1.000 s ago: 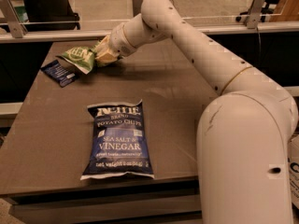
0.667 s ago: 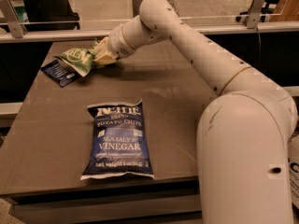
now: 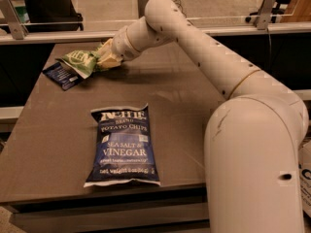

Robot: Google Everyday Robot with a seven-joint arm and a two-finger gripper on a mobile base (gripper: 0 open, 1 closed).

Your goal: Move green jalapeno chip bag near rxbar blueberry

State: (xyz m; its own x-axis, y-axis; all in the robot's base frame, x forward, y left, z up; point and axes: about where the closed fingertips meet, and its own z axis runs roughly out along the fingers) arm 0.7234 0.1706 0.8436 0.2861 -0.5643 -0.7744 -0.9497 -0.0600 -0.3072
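The green jalapeno chip bag (image 3: 80, 61) is crinkled and light green, at the table's far left. My gripper (image 3: 103, 60) is at its right end and is opening, letting go of it low over the table. The rxbar blueberry (image 3: 60, 74) is a small flat dark blue wrapper lying just left of and below the bag, its upper right part overlapped by the bag. My white arm reaches in from the right.
A large dark blue Kettle sea salt and vinegar bag (image 3: 123, 145) lies near the table's front edge. The brown table (image 3: 184, 110) has a rail and glass panel behind it. My arm's bulky base (image 3: 252, 169) stands at the front right.
My gripper and the green bag have shifted slightly left, toward the dark blue bar. The blue Kettle bag has not moved.
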